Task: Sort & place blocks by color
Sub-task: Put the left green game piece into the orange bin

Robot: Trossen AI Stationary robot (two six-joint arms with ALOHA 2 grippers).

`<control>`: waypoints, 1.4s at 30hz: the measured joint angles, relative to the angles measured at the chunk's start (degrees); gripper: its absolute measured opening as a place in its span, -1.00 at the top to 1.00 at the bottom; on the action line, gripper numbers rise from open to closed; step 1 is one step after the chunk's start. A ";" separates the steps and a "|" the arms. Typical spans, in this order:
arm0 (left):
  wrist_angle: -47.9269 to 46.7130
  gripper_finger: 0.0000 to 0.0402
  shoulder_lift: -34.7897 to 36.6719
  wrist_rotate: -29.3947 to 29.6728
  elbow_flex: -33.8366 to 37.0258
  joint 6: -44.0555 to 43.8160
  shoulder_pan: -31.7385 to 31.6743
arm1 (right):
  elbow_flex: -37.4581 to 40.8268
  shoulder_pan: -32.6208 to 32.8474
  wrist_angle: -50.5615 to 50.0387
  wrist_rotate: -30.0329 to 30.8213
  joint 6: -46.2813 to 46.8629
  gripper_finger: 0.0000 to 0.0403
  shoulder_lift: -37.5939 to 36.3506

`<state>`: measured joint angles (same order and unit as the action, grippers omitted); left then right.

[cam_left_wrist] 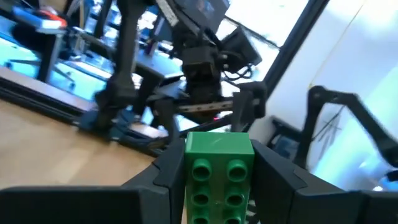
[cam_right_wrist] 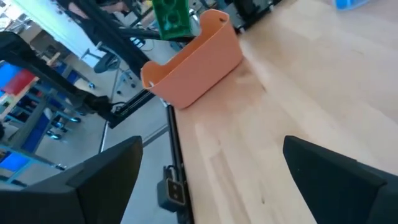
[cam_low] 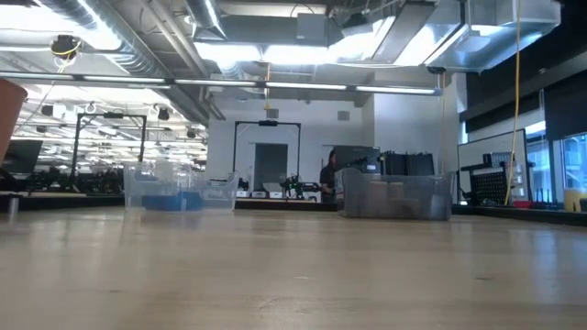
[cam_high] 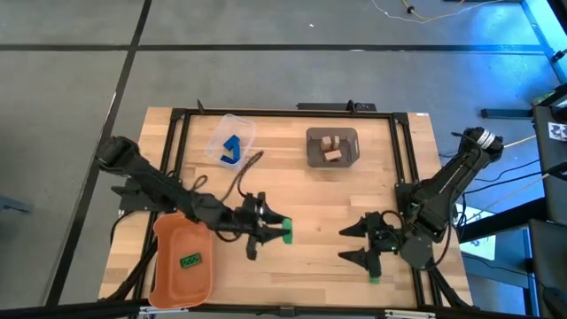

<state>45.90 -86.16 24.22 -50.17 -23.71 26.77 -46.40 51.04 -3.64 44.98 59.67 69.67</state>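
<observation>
My left gripper (cam_high: pixel 273 230) is over the table's middle, near the front, shut on a green block (cam_high: pixel 286 232). Its own wrist view shows that block (cam_left_wrist: pixel 219 171) with its studs toward the camera between the fingers. My right gripper (cam_high: pixel 356 245) waits open at the right, facing the left one, touching nothing. The right wrist view shows it (cam_right_wrist: pixel 217 180) with the held green block (cam_right_wrist: pixel 171 17) far ahead. Another green block (cam_high: pixel 190 260) lies in the orange tray (cam_high: pixel 168 275). Blue blocks (cam_high: pixel 231 148) lie in the clear tub (cam_high: pixel 245 131), and tan blocks (cam_high: pixel 331 149) in the grey bin (cam_high: pixel 313 159). My left gripper pinches the green block by its two long sides (cam_left_wrist: pixel 188 168) between its two fingers (cam_left_wrist: pixel 163 171). The fingers reach about level, pointing toward the table's right. The block's free end (cam_high: pixel 289 234) sticks out past the fingertips, and the block is lifted clear of the table.
The orange tray stands at the table's left near corner, its wall (cam_right_wrist: pixel 193 62) showing in the right wrist view. The clear tub (cam_low: pixel 174 191) and grey bin (cam_low: pixel 394 194) stand along the far side. A small green piece (cam_high: pixel 374 276) shows beside my right gripper. Bare wood (cam_high: pixel 310 195) lies between.
</observation>
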 joint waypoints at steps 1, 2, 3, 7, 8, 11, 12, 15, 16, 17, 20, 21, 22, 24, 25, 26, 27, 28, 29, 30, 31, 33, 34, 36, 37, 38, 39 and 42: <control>-1.72 0.37 1.84 0.24 0.53 0.56 -0.40 | 0.01 -0.99 -0.28 -0.63 0.02 -0.93 0.00; -3.45 0.37 3.89 0.45 1.08 1.18 -0.82 | 0.01 -1.99 -0.79 -1.57 0.00 -0.93 0.00; -5.09 0.37 5.85 0.71 1.61 1.57 -1.33 | 0.01 -3.17 -1.54 -2.69 -0.14 -0.93 0.00; -13.43 0.37 11.76 2.10 3.23 1.96 -3.90 | 0.01 -8.82 -5.52 -8.60 -1.66 -0.92 0.04; -15.27 0.37 12.77 2.45 3.32 2.18 -4.49 | 0.02 -10.45 -6.16 -10.19 -3.56 -0.91 0.04; -19.63 0.37 15.02 3.69 3.28 2.47 -6.27 | 0.06 -15.75 -5.36 -13.81 -11.81 -0.86 0.07; -21.02 0.37 15.47 3.72 3.28 2.47 -6.74 | 0.06 -17.63 -4.06 -15.28 -15.11 -0.85 0.07; -22.24 0.37 15.72 3.68 3.28 1.46 -8.57 | 0.07 -23.04 0.07 -18.55 -24.14 -0.80 0.26; -22.63 0.37 15.72 3.53 3.28 1.07 -9.03 | 0.07 -24.69 0.97 -19.38 -26.14 -0.79 0.34; -23.14 0.37 15.72 3.10 3.28 0.38 -9.49 | 0.07 -26.13 1.83 -19.89 -27.96 -0.79 0.37; -28.49 0.37 17.37 -1.54 3.27 -2.13 -10.76 | 0.05 -29.76 3.90 -20.66 -32.38 -0.79 0.35; -30.72 0.37 18.41 -3.20 3.28 -3.60 -11.11 | 0.05 -30.70 4.02 -20.66 -33.16 -0.79 0.37; -32.78 0.37 19.47 -4.75 3.18 -5.15 -11.38 | 0.05 -31.55 4.36 -20.67 -33.27 -0.79 0.37; -38.31 0.37 21.86 -6.40 3.14 -6.49 -11.91 | 0.05 -33.00 5.16 -20.67 -33.15 -0.79 0.37; -40.63 0.37 23.07 -6.74 3.17 -6.61 -12.08 | 0.05 -33.47 5.30 -20.66 -33.26 -0.79 0.37; -42.76 0.37 24.47 -6.82 3.17 -6.66 -12.13 | 0.05 -33.83 5.24 -20.66 -33.95 -0.79 0.37; -45.44 0.37 26.25 -6.85 3.17 -6.92 -12.14 | 0.05 -34.11 5.23 -20.64 -34.80 -0.79 0.37; -48.87 0.37 28.24 -6.93 3.16 -7.89 -12.11 | 0.05 -34.34 5.24 -20.64 -35.57 -0.79 0.37; -54.23 0.37 30.41 -7.39 2.60 -9.69 -11.79 | 0.05 -34.67 5.25 -20.64 -35.99 -0.79 0.37; -60.20 0.37 31.95 -7.90 1.53 -11.92 -11.28 | 0.05 -35.02 5.21 -20.68 -36.05 -0.79 0.37; -66.21 0.37 33.11 -8.66 0.32 -14.45 -10.54 | 0.05 -35.31 5.20 -20.71 -35.99 -0.79 0.37; -78.47 0.37 34.06 -11.08 -2.37 -19.95 -8.25 | 0.05 -36.16 5.21 -20.66 -35.94 -0.79 0.37; -83.86 0.37 34.03 -12.73 -3.83 -22.71 -6.82 | 0.05 -36.47 5.17 -20.65 -35.94 -0.79 0.37; -93.85 0.37 34.03 -16.47 -6.52 -28.74 -2.93 | 0.05 -37.14 5.06 -20.62 -35.87 -0.79 0.37; -96.93 0.37 33.55 -18.62 -7.50 -32.04 -0.54 | 0.05 -37.44 5.03 -20.64 -35.85 -0.79 0.37; -98.64 0.37 32.99 -20.62 -8.11 -35.14 2.06 | 0.05 -37.67 4.92 -20.64 -35.79 -0.79 0.37; -99.39 0.37 32.36 -22.42 -8.29 -37.96 4.89 | 0.05 -37.87 4.91 -20.64 -35.41 -0.79 0.37; -99.69 0.37 29.37 -25.74 -8.27 -45.67 14.88 | 0.05 -38.51 4.93 -20.66 -32.73 -0.79 0.37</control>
<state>-53.79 -56.79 -1.52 -58.43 -69.37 41.65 -46.35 12.53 1.29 24.32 26.94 70.04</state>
